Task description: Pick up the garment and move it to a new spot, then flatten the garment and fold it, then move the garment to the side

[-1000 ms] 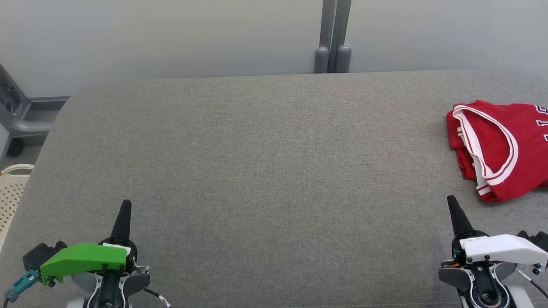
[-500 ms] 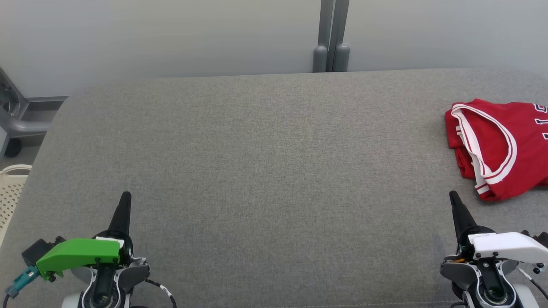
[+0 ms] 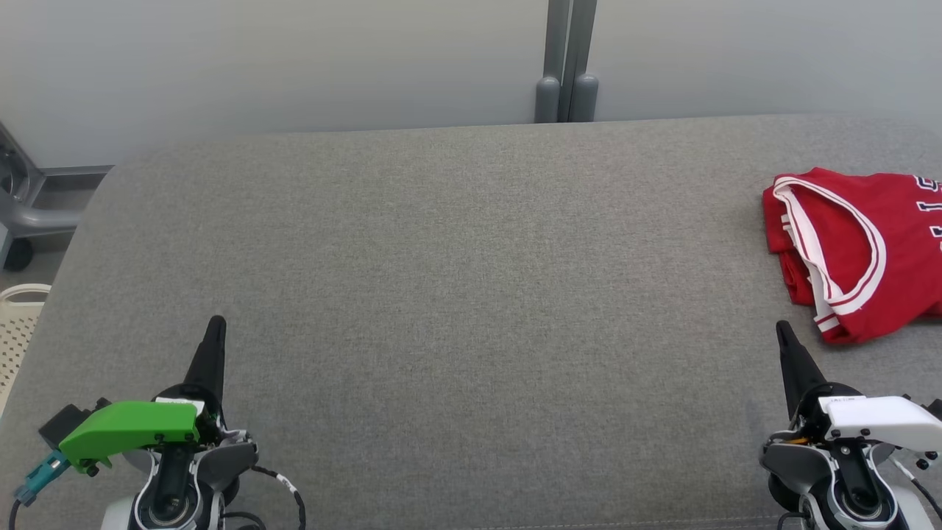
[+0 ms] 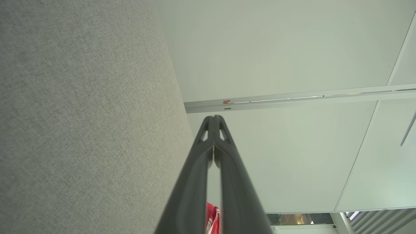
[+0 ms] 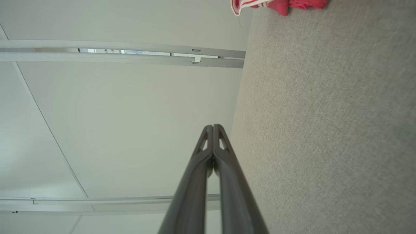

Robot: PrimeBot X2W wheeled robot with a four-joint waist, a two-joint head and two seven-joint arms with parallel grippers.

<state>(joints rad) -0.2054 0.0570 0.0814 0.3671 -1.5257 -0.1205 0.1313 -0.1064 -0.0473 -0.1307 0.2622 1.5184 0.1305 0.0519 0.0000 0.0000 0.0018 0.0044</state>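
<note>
The garment (image 3: pixel 857 250) is a red jersey with white trim, folded at the far right of the grey padded surface (image 3: pixel 471 294) and cut by the frame edge. A strip of it shows at the top of the right wrist view (image 5: pixel 276 4) and between the fingers in the left wrist view (image 4: pixel 213 221). My left gripper (image 3: pixel 215 325) is at the lower left, shut, holding nothing. At the lower right my right gripper (image 3: pixel 782 329) is shut and empty, just near of the jersey's lower corner and apart from it. The wrist views confirm both pairs of tips pressed together (image 4: pixel 213 117) (image 5: pixel 213 126).
A pale wall with a grey post (image 3: pixel 565 66) stands behind the surface. A cream perforated basket (image 3: pixel 18 331) and a grey wheeled frame (image 3: pixel 26 213) sit off the left edge. Broad bare grey fabric lies between the grippers.
The whole head picture has shifted slightly, so the camera moved. Both gripper tips sit a little higher in view. The jersey has not moved on the surface.
</note>
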